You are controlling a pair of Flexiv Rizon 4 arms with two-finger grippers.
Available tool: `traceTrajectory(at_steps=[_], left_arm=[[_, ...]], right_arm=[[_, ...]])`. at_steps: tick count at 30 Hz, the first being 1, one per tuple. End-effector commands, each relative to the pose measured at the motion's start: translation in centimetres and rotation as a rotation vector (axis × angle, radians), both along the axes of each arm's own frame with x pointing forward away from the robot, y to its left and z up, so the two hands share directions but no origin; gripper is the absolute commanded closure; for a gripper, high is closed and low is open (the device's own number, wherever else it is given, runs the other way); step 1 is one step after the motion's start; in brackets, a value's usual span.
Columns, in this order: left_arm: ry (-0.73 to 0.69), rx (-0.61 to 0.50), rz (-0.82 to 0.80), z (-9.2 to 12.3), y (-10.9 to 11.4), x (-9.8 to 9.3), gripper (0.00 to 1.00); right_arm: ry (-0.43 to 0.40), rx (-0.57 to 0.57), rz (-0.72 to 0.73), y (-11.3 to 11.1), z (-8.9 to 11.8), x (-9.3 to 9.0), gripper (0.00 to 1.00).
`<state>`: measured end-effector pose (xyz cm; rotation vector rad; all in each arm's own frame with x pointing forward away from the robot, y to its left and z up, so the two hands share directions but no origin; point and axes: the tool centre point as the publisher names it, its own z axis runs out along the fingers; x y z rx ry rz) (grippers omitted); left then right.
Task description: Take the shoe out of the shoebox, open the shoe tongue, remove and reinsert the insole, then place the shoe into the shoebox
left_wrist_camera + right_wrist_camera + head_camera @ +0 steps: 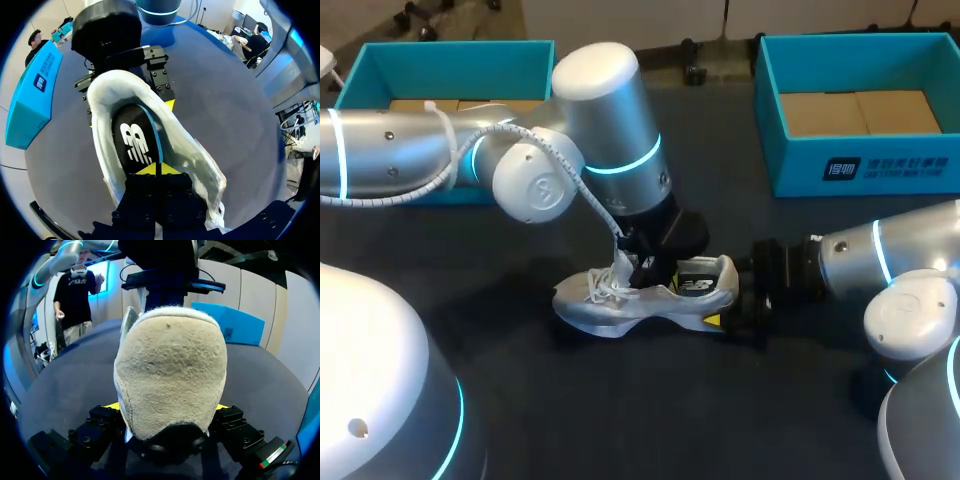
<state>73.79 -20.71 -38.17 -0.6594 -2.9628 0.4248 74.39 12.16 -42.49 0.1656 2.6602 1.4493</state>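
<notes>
One shoe (630, 305) on table (650, 400); left shoebox (450, 55), right shoebox (800, 170) behind.

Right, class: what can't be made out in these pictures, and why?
Left wrist view: the left hand, shut on the insole, hides the toe and laces of the shoe.
Right wrist view: the heel fills the view, hiding the shoe's inside.
Head view: the left arm covers part of the left shoebox.

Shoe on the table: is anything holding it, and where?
Yes. The right end effector clamps the shoe at its heel; the left end effector seems to pinch the insole inside it.
</notes>
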Motion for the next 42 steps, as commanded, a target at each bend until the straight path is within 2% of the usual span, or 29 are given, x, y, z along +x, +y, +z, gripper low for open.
traceTrajectory(at_steps=[1, 11, 22, 31, 42], left_arm=[[0.01, -0.017, 0.004, 0.8, 0.9, 0.0, 1.0], [0.058, -0.045, 0.026, 2.0, 2.0, 0.0, 1.0], [0.079, -0.072, 0.024, 3.8, 1.7, -0.6, 1.0], [0.102, -0.126, 0.011, 5.0, 0.1, -1.1, 1.0], [0.145, -0.155, -0.035, 4.8, -3.1, -1.9, 1.0]], right_arm=[[-0.001, -0.003, -0.001, 0.2, -0.1, -0.1, 1.0], [-0.001, -0.003, -0.001, 0.2, -0.1, -0.1, 1.0], [-0.001, -0.003, -0.001, 0.2, -0.1, -0.1, 1.0], [-0.001, -0.003, -0.001, 0.2, -0.1, -0.1, 1.0], [-0.001, -0.003, -0.001, 0.2, -0.1, -0.1, 1.0]])
